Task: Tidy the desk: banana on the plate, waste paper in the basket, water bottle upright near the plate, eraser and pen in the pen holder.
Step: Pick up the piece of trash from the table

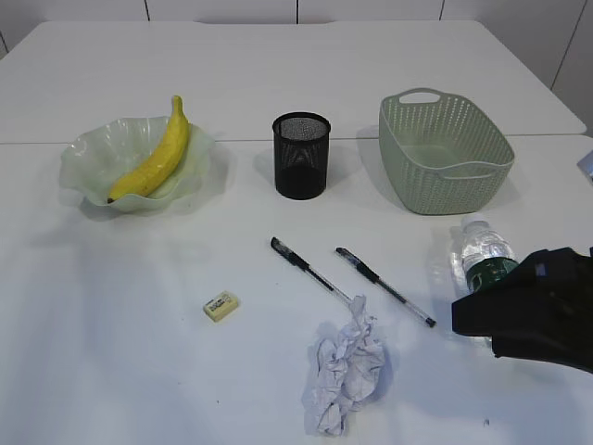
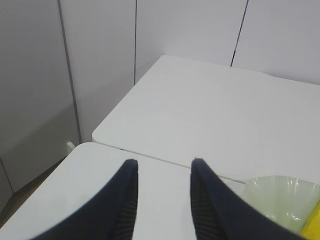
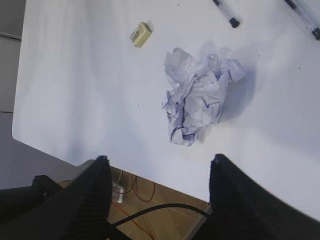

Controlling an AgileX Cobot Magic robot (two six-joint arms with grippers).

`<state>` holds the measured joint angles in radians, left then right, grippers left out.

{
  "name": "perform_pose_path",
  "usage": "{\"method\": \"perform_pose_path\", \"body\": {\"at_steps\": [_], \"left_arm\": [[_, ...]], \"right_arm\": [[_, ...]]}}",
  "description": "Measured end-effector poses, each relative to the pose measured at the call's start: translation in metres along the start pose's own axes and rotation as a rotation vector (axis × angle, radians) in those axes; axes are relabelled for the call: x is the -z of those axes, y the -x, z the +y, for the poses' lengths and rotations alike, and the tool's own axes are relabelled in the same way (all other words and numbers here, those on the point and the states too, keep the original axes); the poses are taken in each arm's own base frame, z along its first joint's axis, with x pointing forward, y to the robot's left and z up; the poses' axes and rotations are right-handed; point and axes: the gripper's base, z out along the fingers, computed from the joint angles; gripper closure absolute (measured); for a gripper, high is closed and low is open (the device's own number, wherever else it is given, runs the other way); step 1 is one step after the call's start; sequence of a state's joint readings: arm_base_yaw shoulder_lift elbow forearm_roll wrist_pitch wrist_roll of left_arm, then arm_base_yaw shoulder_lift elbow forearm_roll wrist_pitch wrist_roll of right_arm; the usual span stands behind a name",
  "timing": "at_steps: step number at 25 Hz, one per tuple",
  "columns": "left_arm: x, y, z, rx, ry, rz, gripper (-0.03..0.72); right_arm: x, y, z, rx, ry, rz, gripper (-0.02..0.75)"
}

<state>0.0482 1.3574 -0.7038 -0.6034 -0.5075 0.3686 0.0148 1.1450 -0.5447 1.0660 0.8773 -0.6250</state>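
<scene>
Exterior view: banana (image 1: 153, 159) lies in the pale green plate (image 1: 85, 153) at upper left of the frame. Black mesh pen holder (image 1: 301, 155) stands upper centre; green basket (image 1: 443, 151) to its right, upper right of frame. Two pens lie mid-frame, roughly parallel and slanting down to the right: left pen (image 1: 309, 269), right pen (image 1: 384, 286). Eraser (image 1: 220, 305) sits left of the pens, apart from them. Waste paper (image 1: 346, 375), crumpled, lies at lower centre, just below the tips of the pens. Water bottle (image 1: 484, 258) at right edge, lower part hidden behind the right arm (image 1: 533, 306); cannot tell whether it stands or leans.

Right wrist view: right gripper (image 3: 160, 167) hovers with fingers (image 3: 95, 187) spread wide, nothing between them. Waste paper (image 3: 197, 102) lies in the centre of the frame, above the gap between the fingertips and clear of both; no contact. Eraser (image 3: 140, 34) at upper left of frame, pen tips (image 3: 226, 15) at top edge, all well apart from the fingers.

Left wrist view: left gripper (image 2: 162, 162) has fingers (image 2: 125, 195) parted, gap empty, only white table (image 2: 210, 115) behind. Plate (image 2: 280, 197) rim and a sliver of banana (image 2: 312, 227) show at lower right, beside the right-hand finger, not between them
</scene>
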Motion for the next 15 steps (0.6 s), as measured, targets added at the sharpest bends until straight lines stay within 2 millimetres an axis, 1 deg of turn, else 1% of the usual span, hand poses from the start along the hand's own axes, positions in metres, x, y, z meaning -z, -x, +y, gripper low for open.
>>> {"method": "perform_pose_path", "body": {"at_steps": [4, 6, 11, 15], "left_arm": [[0.000, 0.000, 0.000, -0.002, -0.001, 0.000, 0.445], [0.000, 0.000, 0.000, -0.002, -0.001, 0.000, 0.445], [0.000, 0.000, 0.000, -0.002, -0.002, 0.000, 0.445], [0.000, 0.000, 0.000, -0.002, -0.002, 0.000, 0.445]], "right_arm": [[-0.014, 0.003, -0.008, -0.057, 0.006, 0.044, 0.272], [-0.023, 0.004, -0.009, -0.072, 0.020, 0.059, 0.272], [-0.047, 0.007, -0.003, -0.082, 0.122, 0.073, 0.272], [-0.062, 0.011, -0.005, -0.104, 0.157, 0.059, 0.272]]}}
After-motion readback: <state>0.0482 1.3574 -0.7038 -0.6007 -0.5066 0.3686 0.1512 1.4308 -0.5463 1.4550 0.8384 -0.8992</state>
